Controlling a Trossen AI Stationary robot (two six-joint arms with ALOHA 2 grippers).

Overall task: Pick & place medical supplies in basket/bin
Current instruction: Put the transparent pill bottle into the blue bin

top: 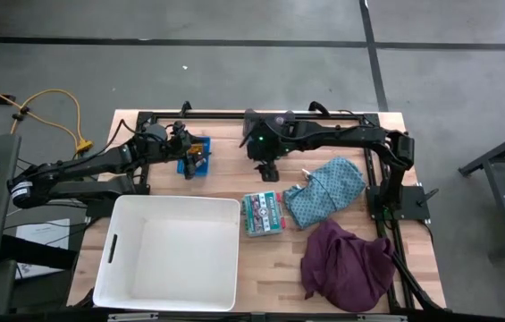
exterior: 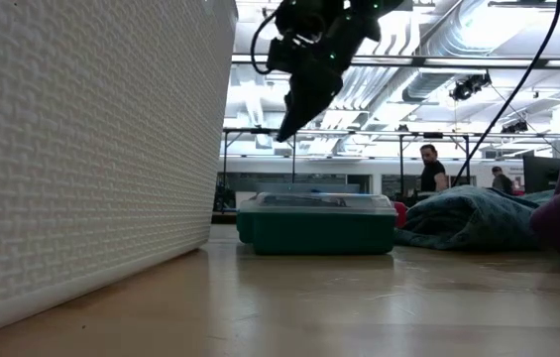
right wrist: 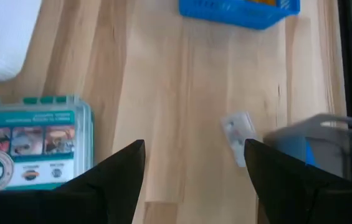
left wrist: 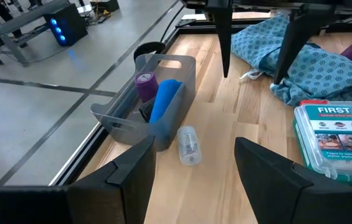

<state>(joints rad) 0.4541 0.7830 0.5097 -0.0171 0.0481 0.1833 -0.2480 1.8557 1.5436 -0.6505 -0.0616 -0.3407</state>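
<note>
Teal patterned cloth (top: pixel 328 190) on wooden table (top: pixel 270 268); room behind possibly workshop.

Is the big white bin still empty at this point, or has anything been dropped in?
Empty. In the high view the white bin shows only its bare white floor. The first aid box lies on the table beside it.

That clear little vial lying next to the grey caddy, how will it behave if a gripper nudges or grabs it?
The vial lies on its side on bare wood, so a nudge would probably roll it. It looks like smooth clear plastic, likely light and a bit slippery. The grey caddy beside it may stop a roll that way.
</note>
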